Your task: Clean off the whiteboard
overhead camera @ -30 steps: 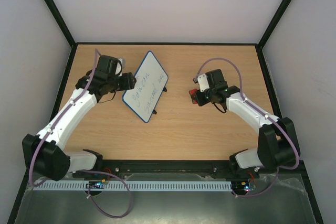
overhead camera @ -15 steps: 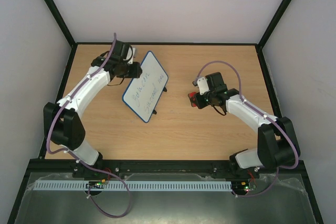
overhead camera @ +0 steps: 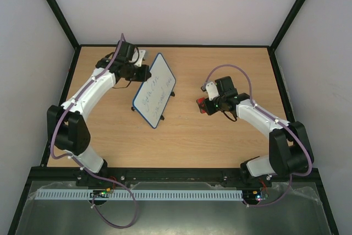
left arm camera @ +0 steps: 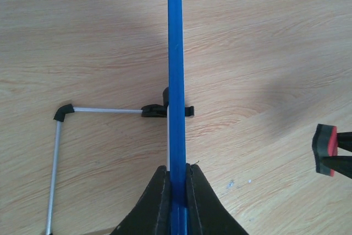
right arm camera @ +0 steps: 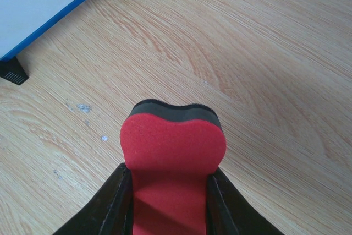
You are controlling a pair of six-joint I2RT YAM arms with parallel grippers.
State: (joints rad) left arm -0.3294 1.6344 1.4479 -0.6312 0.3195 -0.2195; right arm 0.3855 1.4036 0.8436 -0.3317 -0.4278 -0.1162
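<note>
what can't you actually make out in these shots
Writing on the whiteboard: too small to read in the top view; cut off at the right wrist view's edge.
Whiteboard face: edge-on in the left wrist view, only the rim shows.

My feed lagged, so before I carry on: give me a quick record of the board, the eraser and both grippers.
whiteboard: propped on its stand, dark handwriting on its face
left gripper: shut on the whiteboard's blue rim
right gripper: shut on the red eraser
eraser to board: apart, eraser at the board's right
erasing: not yet begun
</note>
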